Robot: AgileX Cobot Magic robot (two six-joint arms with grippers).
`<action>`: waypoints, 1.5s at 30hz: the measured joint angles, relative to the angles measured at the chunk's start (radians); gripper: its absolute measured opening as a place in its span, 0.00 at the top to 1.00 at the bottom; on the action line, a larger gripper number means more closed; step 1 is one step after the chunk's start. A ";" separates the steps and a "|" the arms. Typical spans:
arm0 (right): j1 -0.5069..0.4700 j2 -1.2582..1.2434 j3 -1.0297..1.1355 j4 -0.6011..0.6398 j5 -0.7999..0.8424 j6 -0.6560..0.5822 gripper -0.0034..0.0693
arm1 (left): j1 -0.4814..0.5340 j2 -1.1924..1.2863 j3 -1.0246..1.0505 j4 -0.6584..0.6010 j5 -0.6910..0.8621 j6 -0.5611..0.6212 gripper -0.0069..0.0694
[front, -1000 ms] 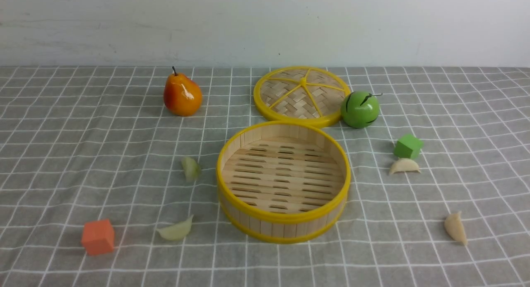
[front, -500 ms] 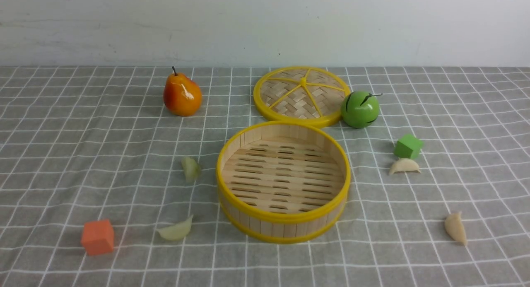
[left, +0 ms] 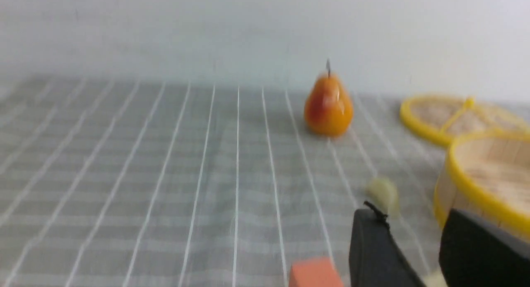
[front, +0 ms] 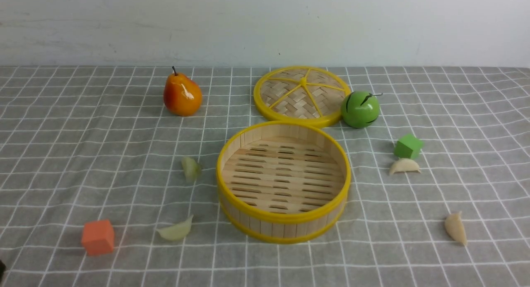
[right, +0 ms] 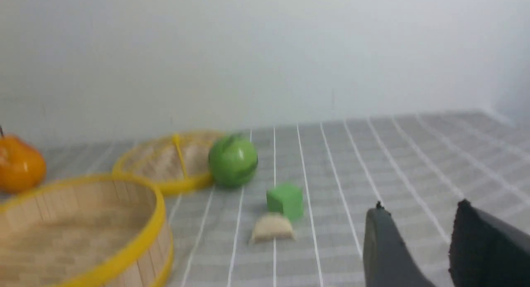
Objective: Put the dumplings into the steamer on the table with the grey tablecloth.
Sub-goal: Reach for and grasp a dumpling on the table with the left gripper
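Note:
The steamer [front: 283, 230] stands empty mid-table on the grey tablecloth [front: 83, 154]. Two greenish dumplings [front: 190, 168] [front: 176, 231] lie to its left. Two cream dumplings [front: 404, 166] [front: 455, 227] lie to its right. My left gripper [left: 409, 214] is open and empty, well above the cloth. A greenish dumpling [left: 383, 194] lies beyond it, and a pale bit [left: 434, 280] shows between its fingers. My right gripper [right: 420, 207] is open and empty, with a cream dumpling [right: 272, 228] off to its side. Both arms are out of the front view, except a dark sliver [front: 1, 268] at the left edge.
The woven lid [front: 301, 95] lies behind the steamer, with a green ball [front: 360, 109] beside it. A pear [front: 181, 94] stands at the back left. A green cube [front: 408, 146] sits by the farther cream dumpling. An orange cube [front: 97, 236] sits front left, close to the left gripper [left: 314, 274].
A dark sliver has come into the front view at the bottom left edge. Nothing on the table has moved.

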 joint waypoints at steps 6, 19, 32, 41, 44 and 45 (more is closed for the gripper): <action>0.000 0.000 0.000 -0.004 -0.312 0.055 0.62 | 0.000 0.000 0.000 0.000 -0.348 -0.007 0.60; 0.000 0.000 -0.184 -0.208 -0.249 0.344 0.95 | 0.000 0.022 -0.321 0.103 -0.255 -0.421 0.76; 0.000 0.390 -0.552 -0.378 0.497 0.324 0.96 | 0.000 0.727 -0.716 -0.049 0.318 -0.386 0.93; 0.079 0.714 -0.619 -0.057 0.823 0.004 0.96 | 0.000 1.211 -0.859 -0.580 0.665 0.108 0.93; 0.197 0.787 -0.619 0.042 0.786 -0.183 0.96 | -0.001 1.364 -0.941 -0.762 0.673 0.297 0.93; 0.228 0.811 -0.620 0.051 0.774 -0.213 0.96 | -0.002 1.409 -0.968 -0.797 0.675 0.335 0.93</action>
